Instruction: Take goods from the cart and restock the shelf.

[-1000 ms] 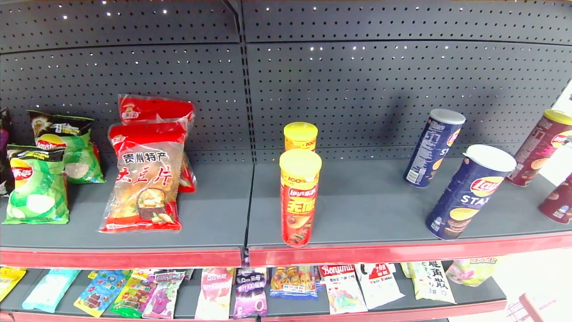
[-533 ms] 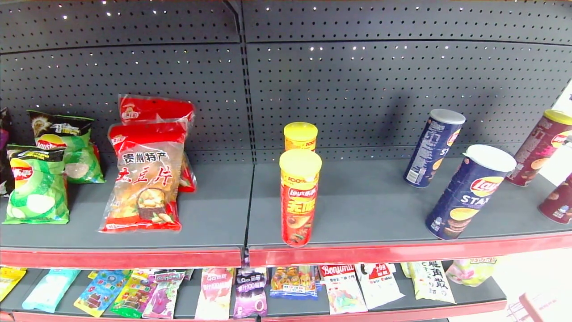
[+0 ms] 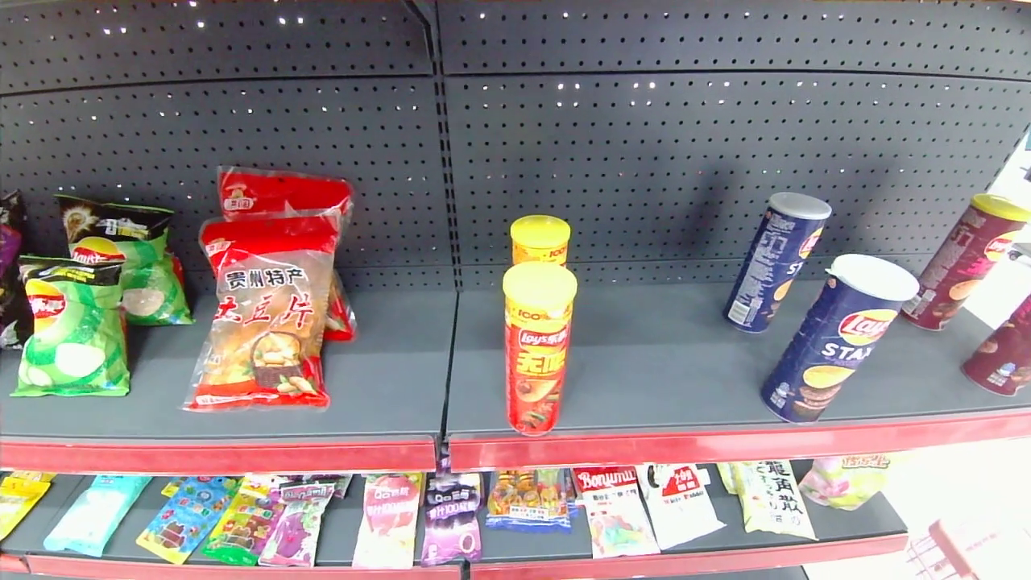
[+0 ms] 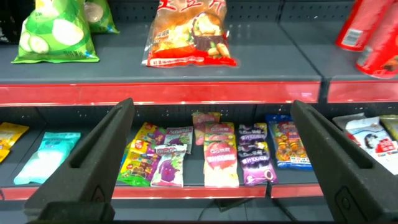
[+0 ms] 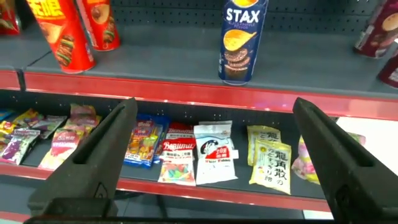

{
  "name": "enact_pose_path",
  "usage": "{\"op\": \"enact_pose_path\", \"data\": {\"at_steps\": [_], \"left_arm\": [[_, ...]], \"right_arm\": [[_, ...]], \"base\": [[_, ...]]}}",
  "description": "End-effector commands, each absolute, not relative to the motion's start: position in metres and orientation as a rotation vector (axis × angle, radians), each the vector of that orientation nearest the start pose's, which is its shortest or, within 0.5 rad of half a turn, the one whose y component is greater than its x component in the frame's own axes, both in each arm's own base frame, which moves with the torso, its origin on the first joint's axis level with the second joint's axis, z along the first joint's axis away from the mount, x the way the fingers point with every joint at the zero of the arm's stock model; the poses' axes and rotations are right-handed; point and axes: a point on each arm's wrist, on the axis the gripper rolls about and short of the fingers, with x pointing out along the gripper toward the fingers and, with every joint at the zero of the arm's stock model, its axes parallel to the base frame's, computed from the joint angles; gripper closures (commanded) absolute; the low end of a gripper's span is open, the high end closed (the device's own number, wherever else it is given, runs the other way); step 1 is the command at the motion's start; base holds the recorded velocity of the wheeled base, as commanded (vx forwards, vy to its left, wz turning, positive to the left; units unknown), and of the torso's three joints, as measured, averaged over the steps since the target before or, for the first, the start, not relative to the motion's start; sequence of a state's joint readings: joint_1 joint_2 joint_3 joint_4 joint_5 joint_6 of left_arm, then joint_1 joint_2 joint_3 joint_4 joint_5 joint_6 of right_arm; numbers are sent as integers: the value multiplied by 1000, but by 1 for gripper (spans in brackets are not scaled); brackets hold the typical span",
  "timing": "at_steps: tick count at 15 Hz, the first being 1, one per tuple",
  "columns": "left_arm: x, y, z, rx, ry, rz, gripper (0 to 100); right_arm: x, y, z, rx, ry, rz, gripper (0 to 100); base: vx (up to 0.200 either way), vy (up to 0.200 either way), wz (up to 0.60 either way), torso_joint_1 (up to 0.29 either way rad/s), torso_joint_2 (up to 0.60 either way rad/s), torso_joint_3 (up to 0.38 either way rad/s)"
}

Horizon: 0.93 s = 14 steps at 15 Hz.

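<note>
Left end effector [image 4: 211,104] spread, facing shelf [image 4: 273,62]

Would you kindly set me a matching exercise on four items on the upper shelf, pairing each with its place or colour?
Items:
1. front green bag
2. front red bag
3. front yellow-lidded can
4. front blue can

Descriptions:
A. white lid, toward the right of the shelf
B. just right of the seam, near the front edge
C. toward the left end
D. left of the seam, the nearest item to it on that side

Pairs: 1-C, 2-D, 3-B, 4-A.
</note>
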State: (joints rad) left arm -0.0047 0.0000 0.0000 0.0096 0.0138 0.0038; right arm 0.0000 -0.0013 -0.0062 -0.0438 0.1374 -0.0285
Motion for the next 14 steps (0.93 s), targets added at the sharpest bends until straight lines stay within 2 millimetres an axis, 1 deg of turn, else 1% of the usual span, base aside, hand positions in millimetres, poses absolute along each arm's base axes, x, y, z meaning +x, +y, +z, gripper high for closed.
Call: {"op": "enact_pose_path", "data": {"at_steps": [1, 14], "left_arm": [[-23, 0, 75, 5, 11, 9, 0], [-23, 0, 75, 6, 8, 9, 0]], "right_arm": [[-24, 3, 82, -36, -53, 137, 0], [-24, 3, 82, -36, -51, 142, 0]], "base": [[0, -200, 0, 12, 2, 2], [0, -200, 0, 3, 5, 2]]}}
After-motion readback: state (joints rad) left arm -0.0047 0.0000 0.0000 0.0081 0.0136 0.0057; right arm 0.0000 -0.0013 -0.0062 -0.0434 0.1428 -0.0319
